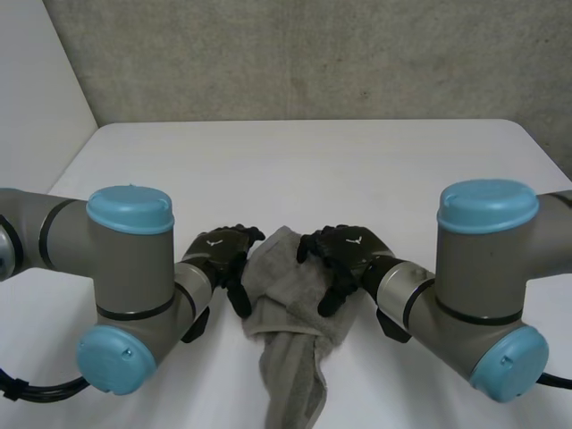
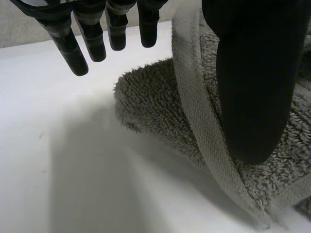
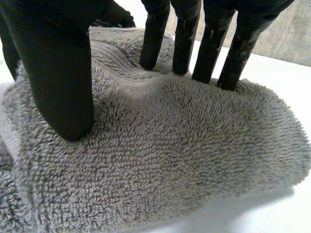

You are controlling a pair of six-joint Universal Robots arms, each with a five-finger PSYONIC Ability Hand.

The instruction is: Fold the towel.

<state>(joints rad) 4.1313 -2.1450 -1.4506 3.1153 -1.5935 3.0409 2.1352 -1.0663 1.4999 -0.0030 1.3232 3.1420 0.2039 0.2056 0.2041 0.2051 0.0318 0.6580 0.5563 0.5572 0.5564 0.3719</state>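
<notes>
On the table [image 1: 295, 161] I see right hand [image 1: 350, 248] fingers straight, pressing the towel [image 1: 284, 288], and left hand [image 1: 217, 252] fingers spread clear with only the thumb touching, so I judge a pull could slip it.

I'm looking at a bare lab setup: a plain white bench [image 1: 313, 161] against a rough grey concrete wall [image 1: 313, 54].

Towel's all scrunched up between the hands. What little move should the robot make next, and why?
Probably slide the left hand over so its fingers reach the towel: only its thumb rests on the hem, while the fingers hang straight over bare table. The right hand presses its fingers into the bunched cloth.
</notes>
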